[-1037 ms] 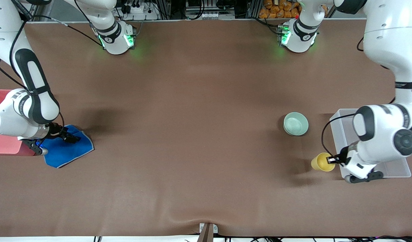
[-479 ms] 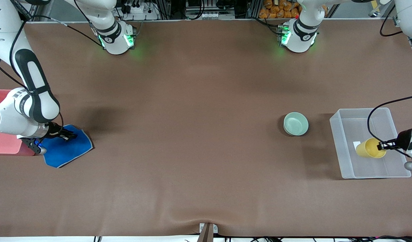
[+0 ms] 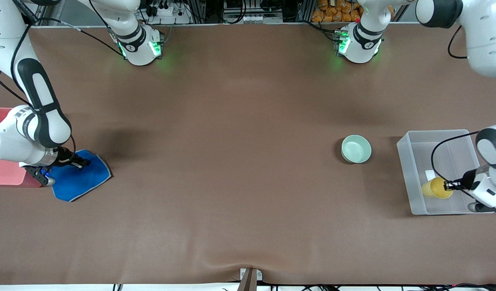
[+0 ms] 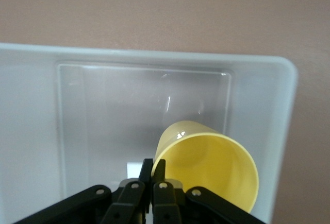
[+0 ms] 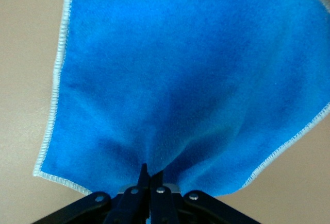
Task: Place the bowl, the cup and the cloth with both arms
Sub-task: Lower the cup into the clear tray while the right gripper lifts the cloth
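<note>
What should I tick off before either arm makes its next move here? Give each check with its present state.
1. Left gripper shut on the cup's rim: ok, the left wrist view shows the fingers pinching the rim.
2. Cup over the clear bin, inside its walls: ok.
3. Cup resting on the bin's floor, ready for release: cannot tell.
4. Right gripper shut on the cloth: ok, the fabric bunches between its fingers in the right wrist view.
5. Cloth clear of the table: not ok, most of it lies flat beside the red bin.
6. Bowl placed: not ok, it sits on the table beside the clear bin.
</note>
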You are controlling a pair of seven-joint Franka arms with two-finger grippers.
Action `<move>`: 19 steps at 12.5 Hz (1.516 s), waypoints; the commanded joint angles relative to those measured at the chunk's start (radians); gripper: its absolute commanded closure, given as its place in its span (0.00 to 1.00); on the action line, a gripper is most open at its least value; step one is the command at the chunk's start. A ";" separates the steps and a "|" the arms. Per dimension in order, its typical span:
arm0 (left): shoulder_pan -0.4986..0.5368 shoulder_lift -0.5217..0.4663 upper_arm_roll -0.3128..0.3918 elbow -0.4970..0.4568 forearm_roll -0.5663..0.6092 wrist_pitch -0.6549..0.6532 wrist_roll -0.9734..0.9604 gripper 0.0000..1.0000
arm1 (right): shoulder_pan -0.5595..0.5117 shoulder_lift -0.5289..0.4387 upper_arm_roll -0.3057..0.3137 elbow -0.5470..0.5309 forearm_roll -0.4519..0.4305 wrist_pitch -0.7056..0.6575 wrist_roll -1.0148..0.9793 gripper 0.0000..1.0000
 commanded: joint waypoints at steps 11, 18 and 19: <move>-0.014 -0.002 0.021 0.015 -0.005 0.035 0.078 0.21 | 0.009 -0.123 0.009 0.232 -0.179 -0.422 -0.081 1.00; -0.094 -0.208 0.013 0.004 0.054 -0.245 -0.053 0.00 | 0.005 -0.233 0.009 0.258 -0.368 -0.430 -0.176 1.00; -0.109 -0.229 0.009 0.003 0.054 -0.293 -0.138 0.00 | 0.005 -0.241 0.009 0.272 -0.382 -0.432 -0.194 1.00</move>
